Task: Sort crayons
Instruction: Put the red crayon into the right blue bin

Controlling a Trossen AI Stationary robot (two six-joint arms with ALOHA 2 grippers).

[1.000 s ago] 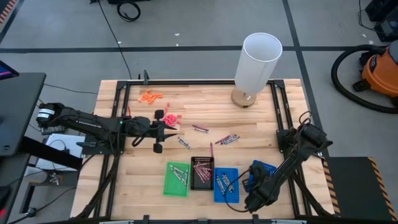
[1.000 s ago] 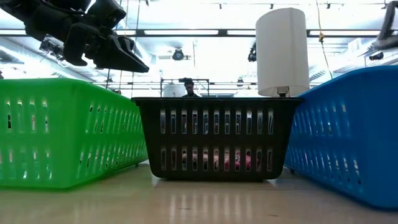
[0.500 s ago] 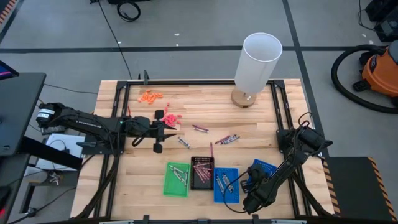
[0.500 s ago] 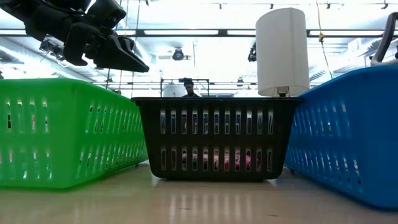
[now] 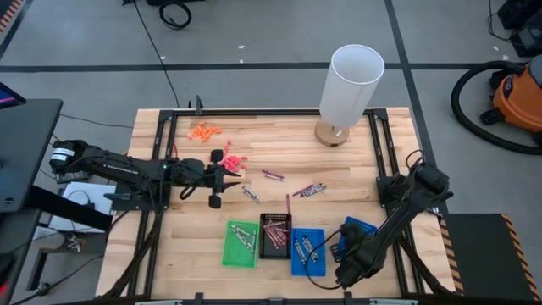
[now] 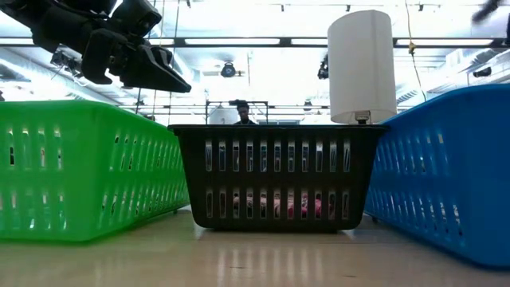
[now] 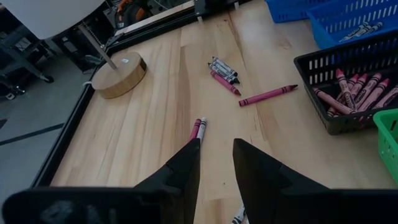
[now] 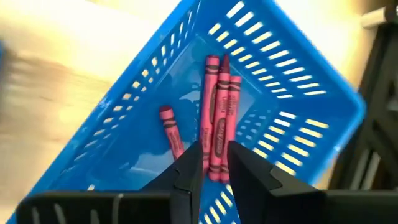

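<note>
- Crayons [image 5: 308, 189] lie loose on the wooden table [image 5: 279, 144] in small clusters on the lamp side of the black basket [image 5: 274, 236], with one pinkish-red crayon [image 5: 287, 204] just beyond that basket's rim.
- The black basket holds a heap of maroon and pinkish-red crayons; the green basket [image 5: 240, 244] sits touching it on one side and holds a few grey ones.
- On the black basket's other side stands a blue basket [image 5: 307, 252] with grey crayons in it, and past that a second blue basket [image 5: 356, 235], which in the right wrist view holds four red crayons [image 8: 216, 134].
- The right gripper [image 8: 211, 167] hangs over that second blue basket, its fingers a narrow gap apart with nothing between them.
- The left gripper [image 7: 216, 163] hovers above the table, well away from the black basket on the green basket's side, its jaws narrowly parted and empty, pointing at a pair of crayons [image 7: 197, 127] just ahead of its tips.
- The white lamp [image 5: 350, 91] stands on its round wooden base at the table's far edge from the black basket.
- Orange bits [image 5: 204, 130] and coral-pink bits [image 5: 233, 160] lie far from the black basket, toward the left arm.
</note>
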